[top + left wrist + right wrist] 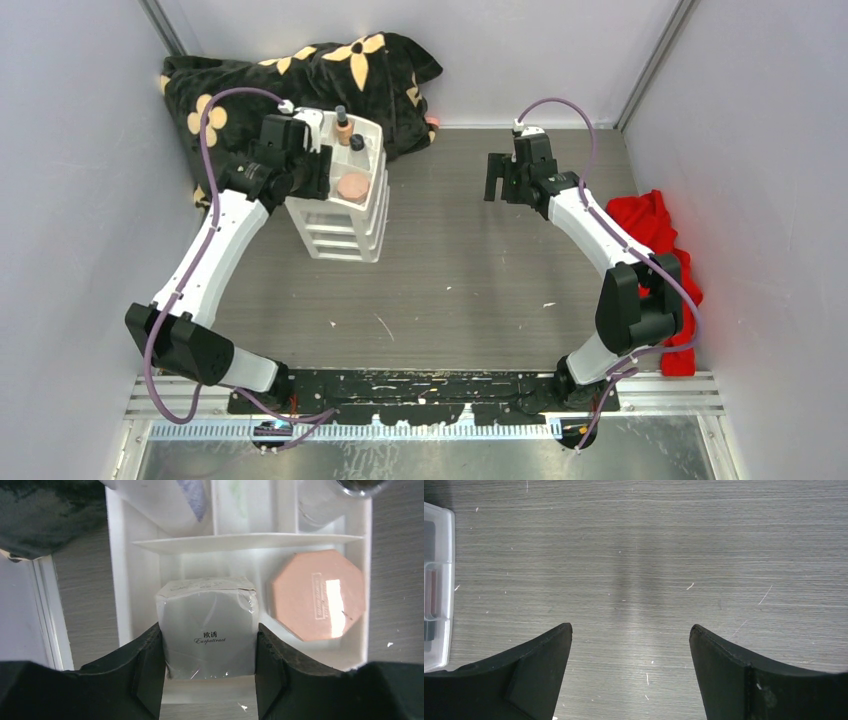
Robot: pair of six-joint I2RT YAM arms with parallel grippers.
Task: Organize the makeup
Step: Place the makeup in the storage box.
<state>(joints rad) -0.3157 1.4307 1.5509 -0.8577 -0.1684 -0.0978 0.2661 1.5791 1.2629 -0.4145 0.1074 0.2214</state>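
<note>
My left gripper (208,630) is shut on the white cube (207,625), a foil-wrapped box with black lettering, one finger pressed against each side. It holds the cube in the front left compartment of the white drawer box's top tray (114,555). Beside the cube lies the pink-brown octagonal compact (318,594). Behind the divider are a white bottle (165,500) and a clear jar (325,500). From above, the tan dark-capped bottle (342,125) stands at the tray's back, and the left gripper (318,165) covers the cube. My right gripper (630,627) hangs open over bare table.
The white drawer box (340,235) stands left of centre. A black flowered bag (300,75) lies behind it in the far left corner. A red cloth (650,225) lies by the right wall. The right gripper (493,178) hovers mid-table, with a clear plastic box edge (436,580) at its left.
</note>
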